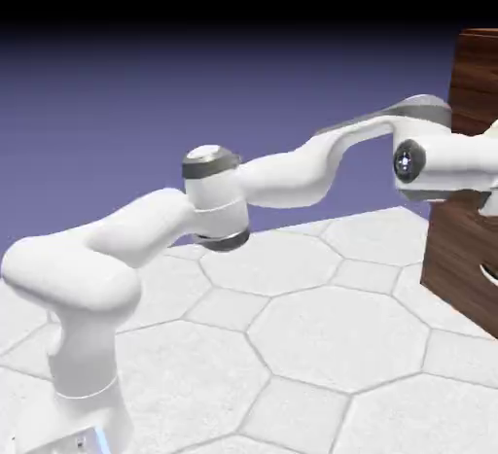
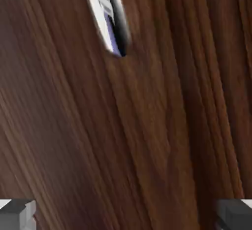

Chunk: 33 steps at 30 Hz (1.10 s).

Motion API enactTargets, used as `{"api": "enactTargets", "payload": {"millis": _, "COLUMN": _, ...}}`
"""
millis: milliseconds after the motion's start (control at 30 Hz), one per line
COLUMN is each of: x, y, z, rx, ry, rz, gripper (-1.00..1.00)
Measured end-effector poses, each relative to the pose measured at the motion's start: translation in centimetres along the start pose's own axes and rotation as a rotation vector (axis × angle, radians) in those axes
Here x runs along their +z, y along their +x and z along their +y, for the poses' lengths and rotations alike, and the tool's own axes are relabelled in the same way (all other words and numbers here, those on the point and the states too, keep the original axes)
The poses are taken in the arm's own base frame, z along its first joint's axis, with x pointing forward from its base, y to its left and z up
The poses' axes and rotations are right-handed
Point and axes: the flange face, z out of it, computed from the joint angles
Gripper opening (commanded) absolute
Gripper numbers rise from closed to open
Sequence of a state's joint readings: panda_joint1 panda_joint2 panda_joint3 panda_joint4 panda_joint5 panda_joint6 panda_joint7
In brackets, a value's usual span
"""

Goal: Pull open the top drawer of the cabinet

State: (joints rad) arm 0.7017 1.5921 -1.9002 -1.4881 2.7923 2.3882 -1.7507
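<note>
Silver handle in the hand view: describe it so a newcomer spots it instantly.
Dark brown wood grain of the cabinet fills the whole hand view. Near the top edge, left of centre, a thin shiny silver bar handle runs slantwise. It is the only bright metal on the wood; the gripper's grey fingertips sit far off at the bottom corners.

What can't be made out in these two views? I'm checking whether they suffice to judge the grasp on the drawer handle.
- Exterior view: the gripper is cut off by the right edge; only the wrist shows against the cabinet.
- Exterior view: most of the top drawer's front and its handle lie past that edge.
- Hand view: the silver handle is cut by the top edge and blurred.
- Hand view: wood fills the frame, so which drawer this is can't be told.
</note>
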Motion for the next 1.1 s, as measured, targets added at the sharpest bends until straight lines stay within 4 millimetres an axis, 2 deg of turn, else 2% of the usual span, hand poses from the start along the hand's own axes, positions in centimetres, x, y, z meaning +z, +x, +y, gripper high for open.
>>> {"api": "enactTargets", "payload": {"millis": 67, "x": 1.2, "y": 2.9, "z": -3.7, "rx": -0.096, "ry": 0.057, "rz": 0.077, "gripper": 1.0}}
{"api": "enactTargets", "payload": {"millis": 100, "x": 1.2, "y": 2.9, "z": -3.7, "rx": -0.096, "ry": 0.057, "rz": 0.077, "gripper": 1.0}}
{"api": "enactTargets", "payload": {"millis": 400, "x": 6.0, "y": 3.2, "z": -4.0, "rx": -0.096, "ry": 0.057, "rz": 0.076, "gripper": 1.0}}
{"api": "enactTargets", "payload": {"millis": 433, "x": 6.2, "y": 3.2, "z": -4.0, "rx": -0.096, "ry": 0.057, "rz": 0.077, "gripper": -1.0}}
{"api": "enactTargets", "payload": {"millis": 500, "x": 6.2, "y": 3.2, "z": -4.0, "rx": -0.096, "ry": 0.057, "rz": 0.077, "gripper": -1.0}}
{"api": "enactTargets", "payload": {"millis": 700, "x": 3.2, "y": 3.0, "z": -3.8, "rx": -0.096, "ry": 0.058, "rz": 0.075, "gripper": -1.0}}
{"api": "enactTargets", "payload": {"millis": 1100, "x": -4.9, "y": 2.4, "z": -3.4, "rx": -0.096, "ry": 0.058, "rz": 0.074, "gripper": -1.0}}
